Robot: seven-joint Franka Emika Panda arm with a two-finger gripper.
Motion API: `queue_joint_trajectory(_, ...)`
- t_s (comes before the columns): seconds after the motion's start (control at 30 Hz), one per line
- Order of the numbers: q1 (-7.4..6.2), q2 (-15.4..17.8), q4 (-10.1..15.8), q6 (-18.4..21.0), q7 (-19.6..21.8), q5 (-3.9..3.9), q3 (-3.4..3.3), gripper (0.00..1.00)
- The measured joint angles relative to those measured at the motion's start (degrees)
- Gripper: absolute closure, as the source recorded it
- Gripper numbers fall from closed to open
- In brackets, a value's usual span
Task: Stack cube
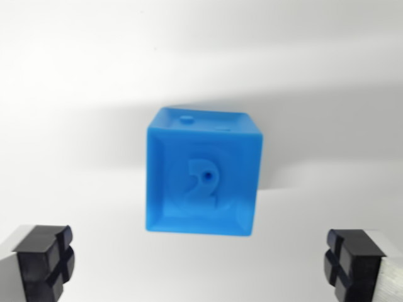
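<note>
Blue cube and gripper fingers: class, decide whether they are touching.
Apart. The wrist view shows white surface between the blue cube and both fingers, which sit open near the bottom corners.

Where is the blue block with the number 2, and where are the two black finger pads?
blue cube (203, 182): wrist view, on the face with the raised 2.
left black pad (45, 259): wrist view's left, on its ridged front.
right black pad (350, 261): wrist view's right, on its ridged front.

Single wrist view, mounted above the claw (201, 264), looking down and slightly forward at the white desk (75, 75). Close range. Both fingertips (44, 255) frame the lower corners.
</note>
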State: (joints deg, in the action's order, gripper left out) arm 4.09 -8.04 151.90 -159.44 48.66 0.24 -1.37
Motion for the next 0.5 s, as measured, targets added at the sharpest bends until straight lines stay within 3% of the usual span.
queue_joint_trajectory(0.5, 0.30, -9.87, -1.59, -8.38, -0.37, 0.54, 0.38, 0.00)
